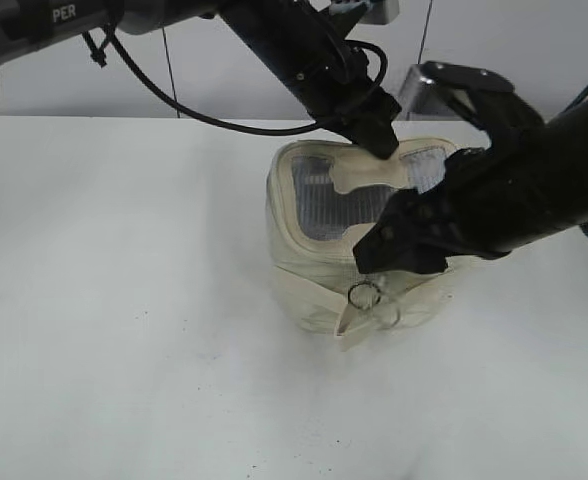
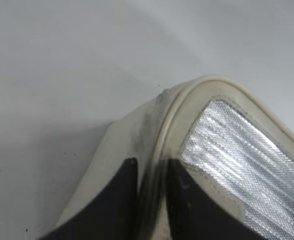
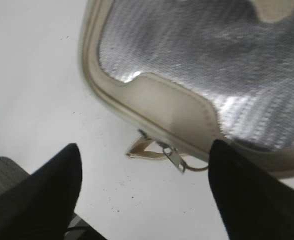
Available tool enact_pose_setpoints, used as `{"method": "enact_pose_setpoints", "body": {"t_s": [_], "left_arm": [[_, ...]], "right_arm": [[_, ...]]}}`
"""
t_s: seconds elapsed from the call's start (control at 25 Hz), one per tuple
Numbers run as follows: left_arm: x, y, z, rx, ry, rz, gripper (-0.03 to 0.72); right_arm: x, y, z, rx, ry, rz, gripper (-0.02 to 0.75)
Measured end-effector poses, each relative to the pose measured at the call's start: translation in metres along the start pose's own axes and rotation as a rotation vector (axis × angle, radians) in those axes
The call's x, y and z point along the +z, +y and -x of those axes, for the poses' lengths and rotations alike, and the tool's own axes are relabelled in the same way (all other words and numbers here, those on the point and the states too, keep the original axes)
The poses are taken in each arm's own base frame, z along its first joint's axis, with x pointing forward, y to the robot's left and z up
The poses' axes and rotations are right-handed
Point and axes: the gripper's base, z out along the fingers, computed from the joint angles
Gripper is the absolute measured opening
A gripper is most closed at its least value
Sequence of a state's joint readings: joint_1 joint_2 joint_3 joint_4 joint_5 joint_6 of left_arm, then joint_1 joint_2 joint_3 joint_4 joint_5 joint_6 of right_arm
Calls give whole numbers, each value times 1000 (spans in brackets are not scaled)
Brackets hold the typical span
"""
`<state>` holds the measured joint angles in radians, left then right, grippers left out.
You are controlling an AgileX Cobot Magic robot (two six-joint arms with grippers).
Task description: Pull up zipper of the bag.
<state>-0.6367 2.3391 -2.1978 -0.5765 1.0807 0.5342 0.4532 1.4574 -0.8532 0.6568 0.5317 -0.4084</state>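
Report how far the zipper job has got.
Done: the left gripper pinches the bag at its far rim, bracing it. In hand: the right gripper hangs open above the ring pull, which hangs loose at the near rim, just let go. Left: let go of the bag and back the arms away.
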Motion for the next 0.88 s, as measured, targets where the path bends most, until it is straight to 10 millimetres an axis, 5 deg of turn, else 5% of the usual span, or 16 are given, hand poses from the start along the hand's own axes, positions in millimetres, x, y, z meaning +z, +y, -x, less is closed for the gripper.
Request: {"method": "enact_pose_setpoints", "body": {"t_s": [0.08,0.24,0.52,0.88], "left_arm": [[-9,-3,1,22,12,14,261],[-38,-13,6,63,37,65,372],[-98,-14,7,-9,92,375,390],[-179,-38,12,-90,-38,585,390]], "right_arm": [[-9,-12,4,54,-27,-24,618],[-30,-37,10,118,-69,-91,649],[-70,-63,0,145,-23,-314,636],[-124,-50,-35,180,138,-467,599]]}}
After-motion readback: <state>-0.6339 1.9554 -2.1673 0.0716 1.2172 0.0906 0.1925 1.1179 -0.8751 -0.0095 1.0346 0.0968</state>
